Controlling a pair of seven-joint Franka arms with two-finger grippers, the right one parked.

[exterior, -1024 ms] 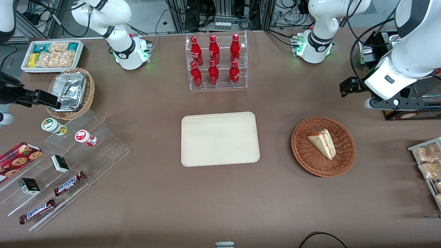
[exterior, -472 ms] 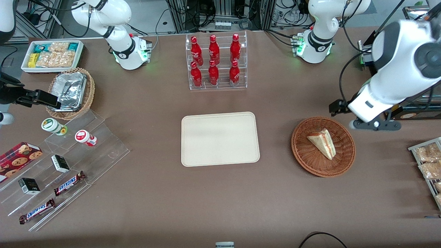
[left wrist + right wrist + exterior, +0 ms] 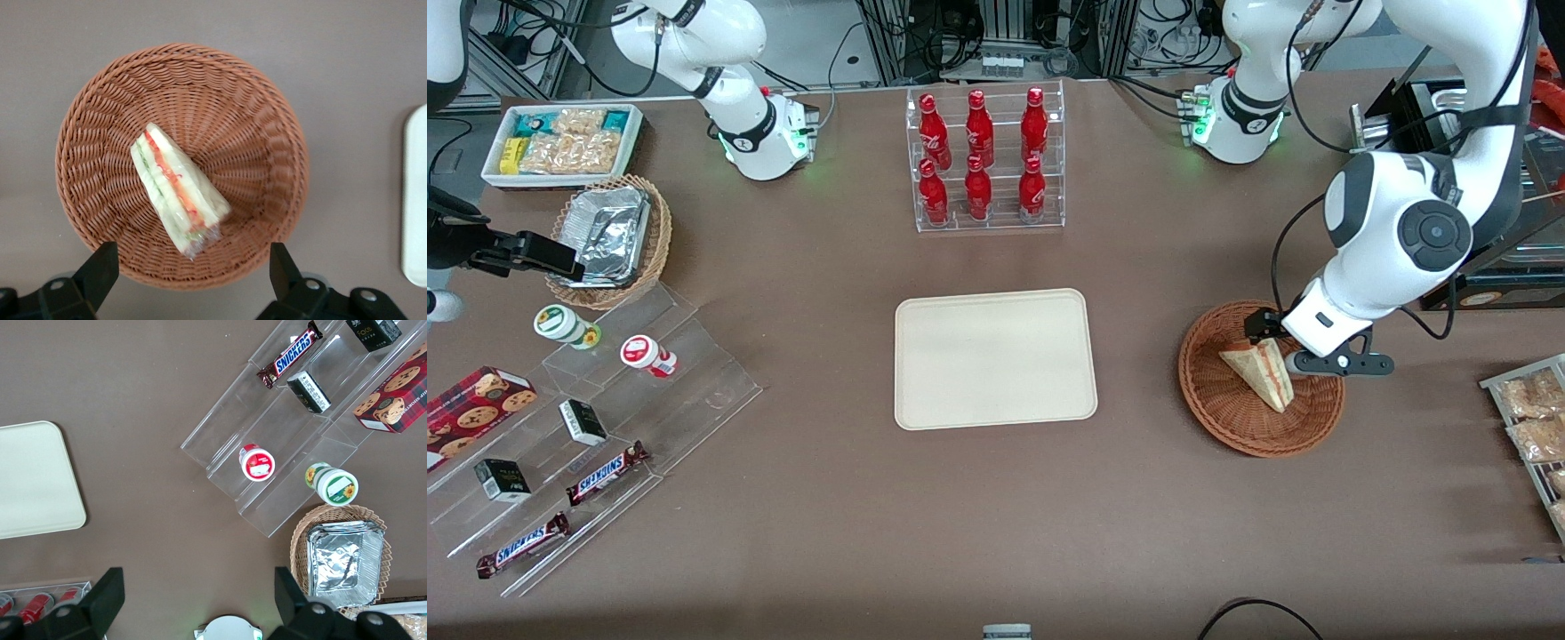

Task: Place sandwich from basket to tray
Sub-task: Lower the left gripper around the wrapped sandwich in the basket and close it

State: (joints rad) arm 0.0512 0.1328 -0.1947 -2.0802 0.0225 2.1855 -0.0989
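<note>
gripper (image 3: pixel 190 280) hovered over basket (image 3: pixel 1218 409), jaws spread wide, nothing grasped; sandwich (image 3: pixel 177 190) lying diagonal in basket middle; best lowered straight, fingers (image 3: pixel 100 270) set across bread faces, squeezed gently, wicker avoided; tray (image 3: pixel 994 358) sits well apart, toward parked arm's end

Under the gripper (image 3: pixel 190 277), whose 2 black jaws look like matt plastic, the basket (image 3: pixel 100 127) is rough reddish-brown woven wicker. The sandwich (image 3: pixel 177 190) in it shows soft pale bread under glossy clear wrap. The tabletop (image 3: pixel 827 498) is matt brown; the tray (image 3: pixel 994 357) is smooth beige plastic.
</note>
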